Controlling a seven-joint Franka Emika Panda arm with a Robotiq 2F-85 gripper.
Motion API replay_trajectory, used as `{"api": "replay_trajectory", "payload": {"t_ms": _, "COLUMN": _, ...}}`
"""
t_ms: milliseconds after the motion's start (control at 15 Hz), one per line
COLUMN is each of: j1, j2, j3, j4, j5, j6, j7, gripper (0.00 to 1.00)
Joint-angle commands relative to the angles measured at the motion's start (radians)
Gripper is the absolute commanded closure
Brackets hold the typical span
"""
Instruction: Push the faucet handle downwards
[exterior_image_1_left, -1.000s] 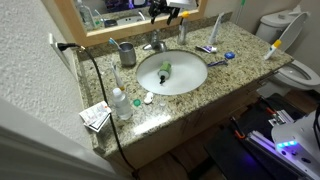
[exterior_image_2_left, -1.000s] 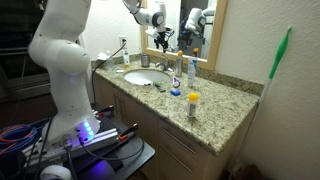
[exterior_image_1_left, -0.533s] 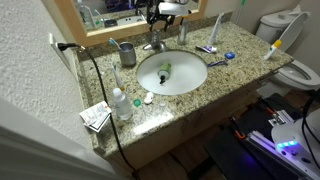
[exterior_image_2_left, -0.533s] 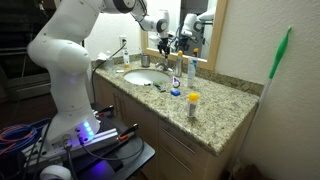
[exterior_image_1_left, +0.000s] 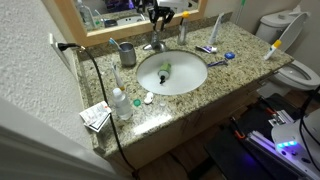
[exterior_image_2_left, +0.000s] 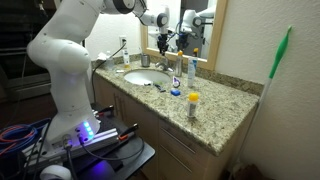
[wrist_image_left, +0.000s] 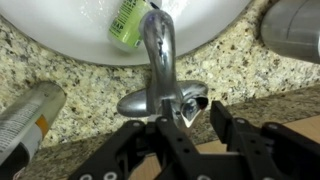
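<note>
Gripper (wrist_image_left: 197, 118): 1, jaws spread, grasping nothing. Faucet handle (wrist_image_left: 190, 98): 1 chrome lever, just ahead of the fingertips, roughly between them. White basin (wrist_image_left: 60, 25): beyond the handle.

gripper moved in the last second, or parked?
Yes. In an exterior view the gripper sits slightly lower against the mirror frame than a second ago, closer to the countertop.

Home bathroom: speckled granite tabletop (exterior_image_1_left: 236, 52) with white oval basin (exterior_image_1_left: 171, 72) set in, framed mirror (exterior_image_1_left: 105, 10) behind, toilet (exterior_image_1_left: 298, 72) just beside the vanity
</note>
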Motion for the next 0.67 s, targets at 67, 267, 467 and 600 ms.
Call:
{"api": "replay_trajectory", "payload": {"t_ms": 67, "j1": -0.003, "j2": 0.017, "j3": -0.019, "j4": 0.046, "j5": -0.006, "j6": -0.129, "j7": 0.034, "gripper": 0.2}}
{"api": "replay_trajectory", "payload": {"t_ms": 267, "j1": -0.015, "j2": 0.036, "j3": -0.014, "j4": 0.047, "j5": 0.01, "j6": -0.097, "j7": 0.021, "gripper": 0.07}}
{"api": "replay_trajectory", "payload": {"t_ms": 467, "j1": -0.017, "j2": 0.058, "j3": -0.008, "j4": 0.058, "j5": 0.021, "j6": -0.087, "j7": 0.018, "gripper": 0.37}}
{"api": "replay_trajectory", "payload": {"t_ms": 600, "j1": -0.014, "j2": 0.063, "j3": -0.004, "j4": 0.063, "j5": 0.025, "j6": -0.082, "j7": 0.016, "gripper": 0.53}}
